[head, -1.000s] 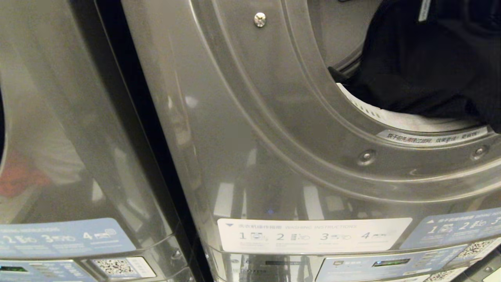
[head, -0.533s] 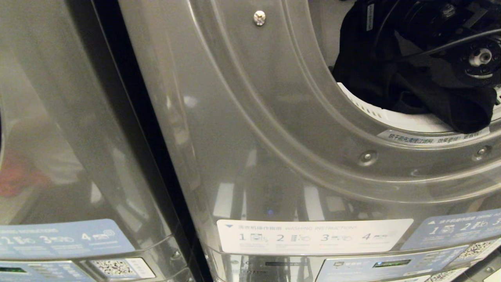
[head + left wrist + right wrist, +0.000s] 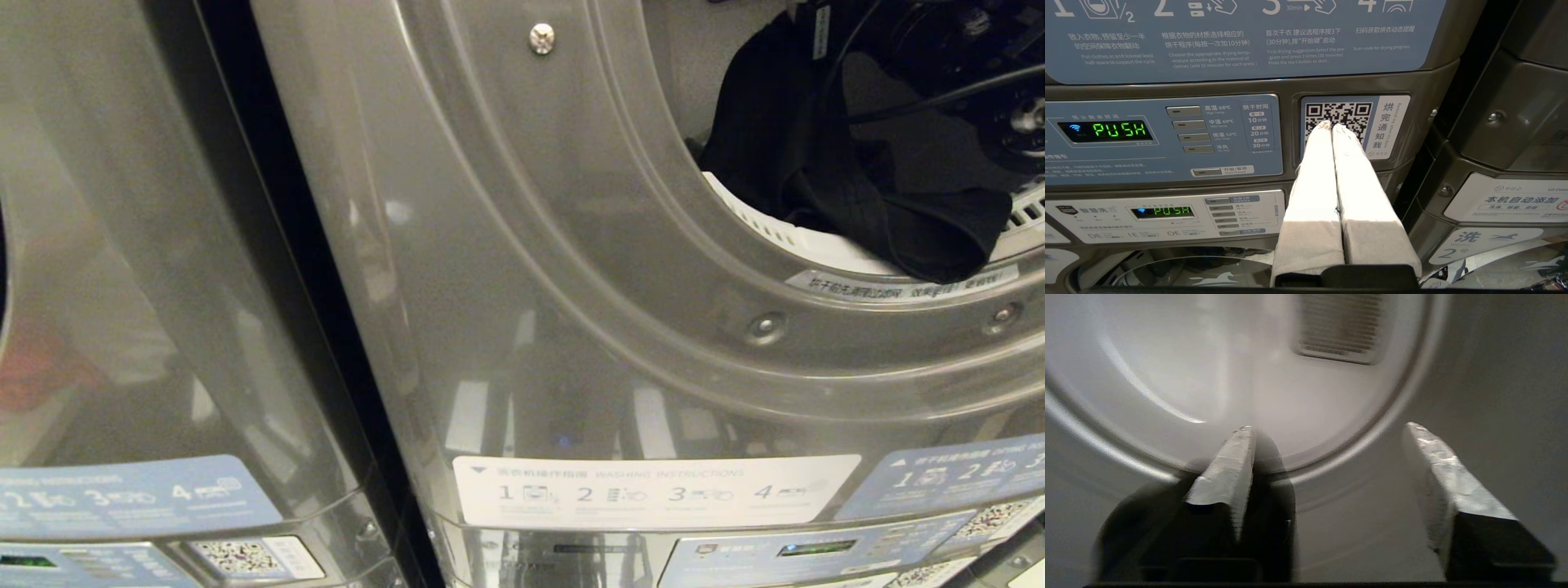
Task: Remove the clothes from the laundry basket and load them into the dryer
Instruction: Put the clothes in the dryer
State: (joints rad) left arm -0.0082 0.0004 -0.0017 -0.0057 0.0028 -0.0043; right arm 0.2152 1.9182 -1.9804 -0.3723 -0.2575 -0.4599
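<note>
Right gripper inside the dryer drum, fingers wide apart — black cloth draped over the dryer's rim, left gripper pressed together.

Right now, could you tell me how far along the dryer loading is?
A black garment already lies in the dryer, one end draped over the door rim. The right gripper is open inside the drum, empty. The left gripper is parked, shut. The basket is out of view.

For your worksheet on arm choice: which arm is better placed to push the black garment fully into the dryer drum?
Right, probably. Its tool is open inside the dryer drum, beside the black garment draped over the rim. The left tool is shut, down by the control panel.
</note>
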